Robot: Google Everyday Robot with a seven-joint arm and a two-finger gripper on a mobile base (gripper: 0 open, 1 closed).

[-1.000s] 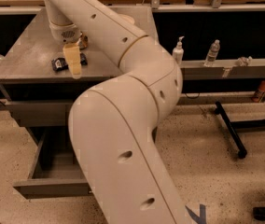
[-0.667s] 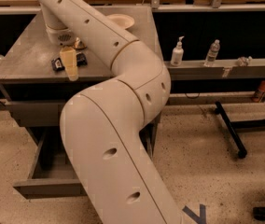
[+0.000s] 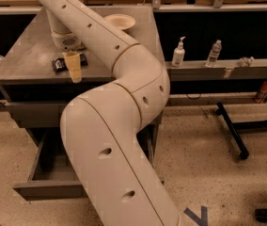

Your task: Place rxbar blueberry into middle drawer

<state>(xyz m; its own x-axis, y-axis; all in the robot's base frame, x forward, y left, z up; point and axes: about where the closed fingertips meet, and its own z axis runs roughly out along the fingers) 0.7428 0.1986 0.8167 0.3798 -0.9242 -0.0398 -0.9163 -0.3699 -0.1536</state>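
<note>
The grey cabinet top [image 3: 25, 55] carries the rxbar blueberry [image 3: 58, 64], under the claw [image 3: 73, 70], and seemingly a pale bowl [image 3: 119, 21].

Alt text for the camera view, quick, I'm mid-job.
The gripper is down at the dark snack bar, which lies on the grey cabinet top. Below, the drawer stands pulled open, the arm crossing in front.
</note>
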